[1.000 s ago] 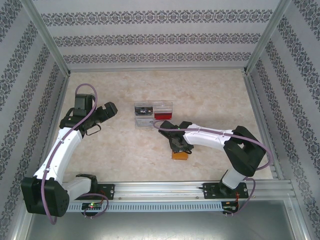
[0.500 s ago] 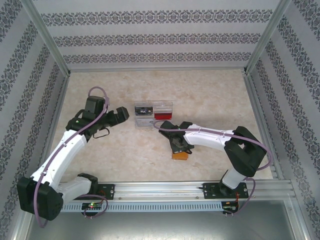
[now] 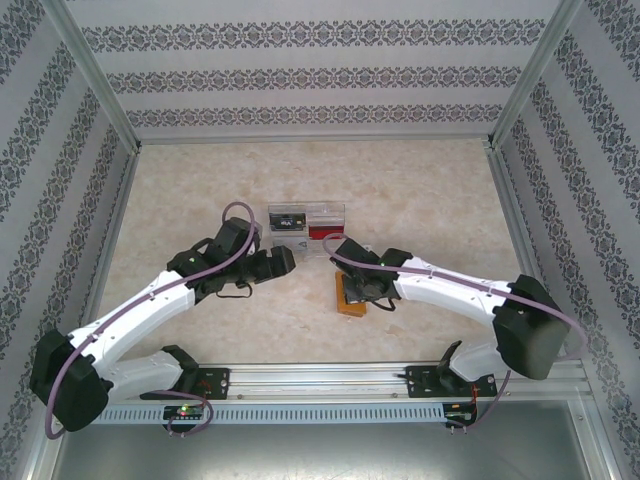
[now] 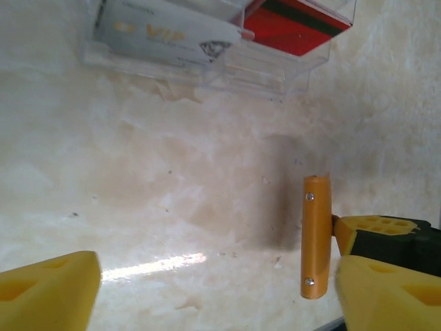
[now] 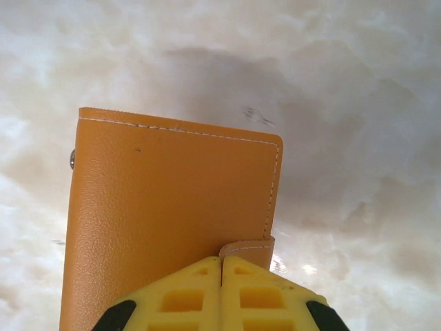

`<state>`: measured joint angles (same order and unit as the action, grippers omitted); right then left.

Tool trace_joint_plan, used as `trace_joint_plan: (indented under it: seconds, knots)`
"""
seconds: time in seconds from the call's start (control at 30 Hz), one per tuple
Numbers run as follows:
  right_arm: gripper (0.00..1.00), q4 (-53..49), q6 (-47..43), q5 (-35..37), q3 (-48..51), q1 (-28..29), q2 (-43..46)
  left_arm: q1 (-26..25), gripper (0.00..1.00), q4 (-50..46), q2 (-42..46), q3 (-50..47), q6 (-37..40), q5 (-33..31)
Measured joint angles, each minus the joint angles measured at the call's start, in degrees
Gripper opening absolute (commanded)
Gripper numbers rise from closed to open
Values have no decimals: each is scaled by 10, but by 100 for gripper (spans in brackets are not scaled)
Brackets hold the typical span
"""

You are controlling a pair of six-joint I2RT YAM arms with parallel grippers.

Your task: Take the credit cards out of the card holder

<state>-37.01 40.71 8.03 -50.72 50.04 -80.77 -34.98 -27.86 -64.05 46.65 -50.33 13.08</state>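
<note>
My right claw [image 5: 220, 276] has its yellow tips pressed together at the small strap [image 5: 248, 246] of the wallet [image 5: 172, 207]; I cannot tell whether it actually nips the strap. The wallet is folded shut just ahead of those tips, smooth orange-tan leather with pale stitching. My left claw [image 4: 217, 293] is spread wide, with the wallet edge-on beside its right finger [image 4: 386, 296]. Beyond it, a clear plastic tray [image 4: 275, 69] holds a grey card [image 4: 158, 31] and a red card [image 4: 296, 27]. I judge the job partly done; any cards inside are left.
</note>
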Motion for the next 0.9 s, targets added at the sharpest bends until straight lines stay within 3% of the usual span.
trace_joint_plan:
  seconds: [0.2, 0.37, 0.67, 0.9]
  knots:
    - [0, 31, 17, -21, 0, 8, -14, -36, 59, 61, -31, -35, -35, 29]
    - [0, 61, 34, -38, -3, 27, -44, -49, 51, 129, -71, -70, -58, 61]
    - [0, 93, 55, -49, -10, 41, -64, -79, 47, 237, -169, -83, -85, 98]
    - [0, 97, 59, -52, -10, 42, -64, -89, 32, 263, -236, -62, -87, 109]
